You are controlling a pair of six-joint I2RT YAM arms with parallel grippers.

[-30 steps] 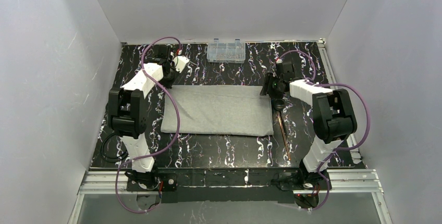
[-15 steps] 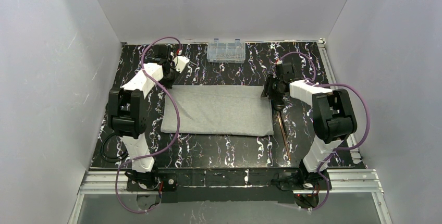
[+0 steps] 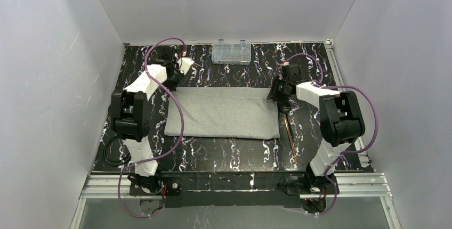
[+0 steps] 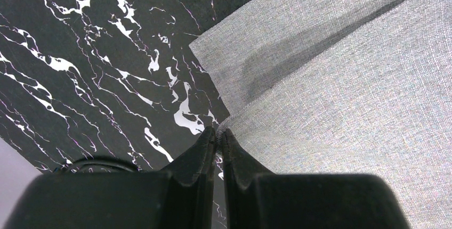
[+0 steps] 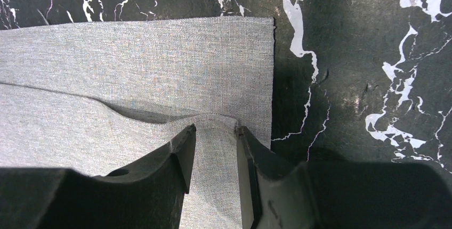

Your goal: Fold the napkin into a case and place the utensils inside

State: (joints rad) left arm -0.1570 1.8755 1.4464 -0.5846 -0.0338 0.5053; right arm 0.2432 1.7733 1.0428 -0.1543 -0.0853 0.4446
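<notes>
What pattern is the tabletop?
The tabletop is black with white marble veining; left wrist view shows it best.

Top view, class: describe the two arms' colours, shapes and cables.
The left arm and right arm alternate white link shells with chunky black joint housings. A purple cable loops along each. The left gripper and right gripper have black, wedge-shaped fingers tapering to narrow tips.

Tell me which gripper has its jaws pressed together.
The left gripper, pinching the napkin at its edge; the right gripper shows a gap between its jaws over the cloth.
</notes>
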